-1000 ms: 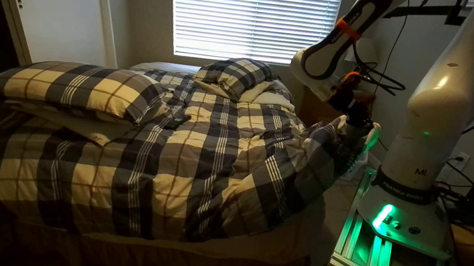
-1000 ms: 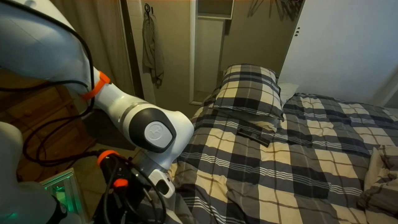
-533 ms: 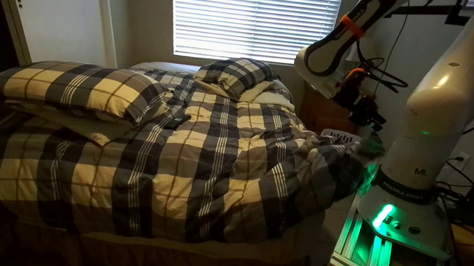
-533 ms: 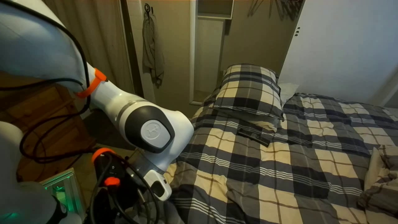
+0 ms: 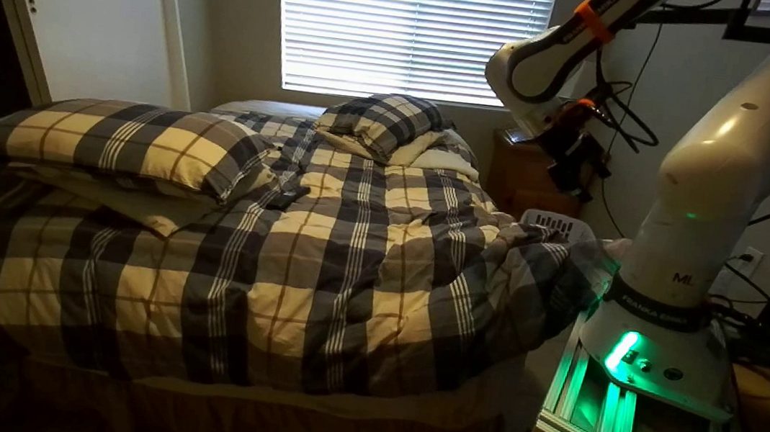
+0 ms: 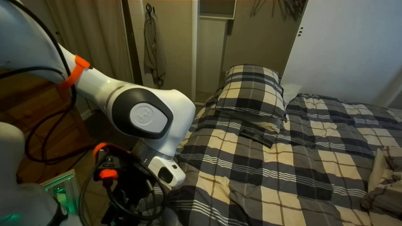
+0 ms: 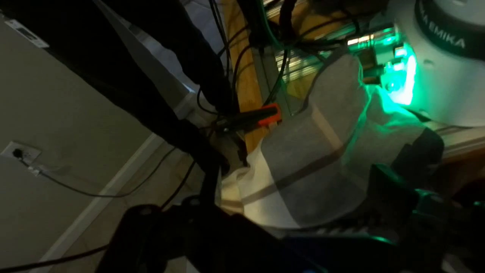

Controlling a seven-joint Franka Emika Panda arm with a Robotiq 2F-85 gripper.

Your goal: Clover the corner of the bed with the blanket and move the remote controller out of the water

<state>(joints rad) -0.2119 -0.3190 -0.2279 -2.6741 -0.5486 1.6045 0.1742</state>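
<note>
two fingers (image 7: 392, 186) stand apart on our empty claw (image 7: 297, 175); we judge the blanket (image 5: 323, 245) soft and limp, best pinched at its loose flap (image 7: 318, 163) below.

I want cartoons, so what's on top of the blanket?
The remote and plaid pillows are on the blanket. Whatever the pillows cover can't be seen.

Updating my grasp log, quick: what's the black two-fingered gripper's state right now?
Gripper: open, holding nothing, clear of the navy-and-cream plaid fabric blanket.
</note>
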